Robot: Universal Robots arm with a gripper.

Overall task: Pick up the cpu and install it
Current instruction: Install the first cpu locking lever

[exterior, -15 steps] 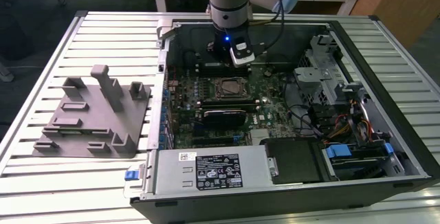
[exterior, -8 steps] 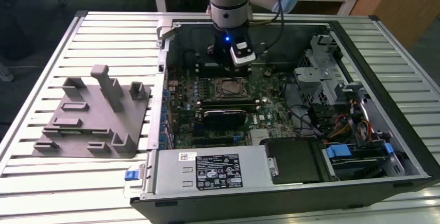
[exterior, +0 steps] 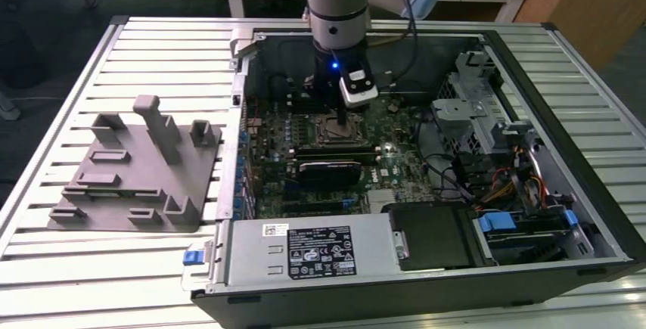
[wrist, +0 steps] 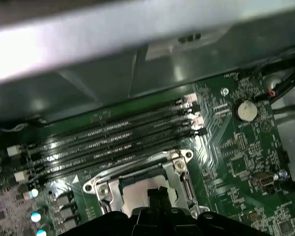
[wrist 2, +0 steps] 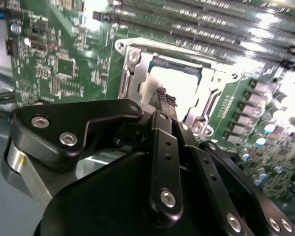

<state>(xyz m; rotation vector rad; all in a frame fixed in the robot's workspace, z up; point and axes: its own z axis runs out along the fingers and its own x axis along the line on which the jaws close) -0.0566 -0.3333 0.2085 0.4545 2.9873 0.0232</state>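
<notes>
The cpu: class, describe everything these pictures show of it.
The cpu is a flat square chip with a pale, silvery metal top that looks shiny. It lies level inside the metal-framed socket on the green motherboard, within the open computer case. The end effector sits directly over it, its fingertips meeting the top; its near edge is hidden behind them.

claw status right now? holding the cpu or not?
Claw: fingertips close together, down at the cpu in the socket; it is shut on nothing, not holding the cpu.
</notes>
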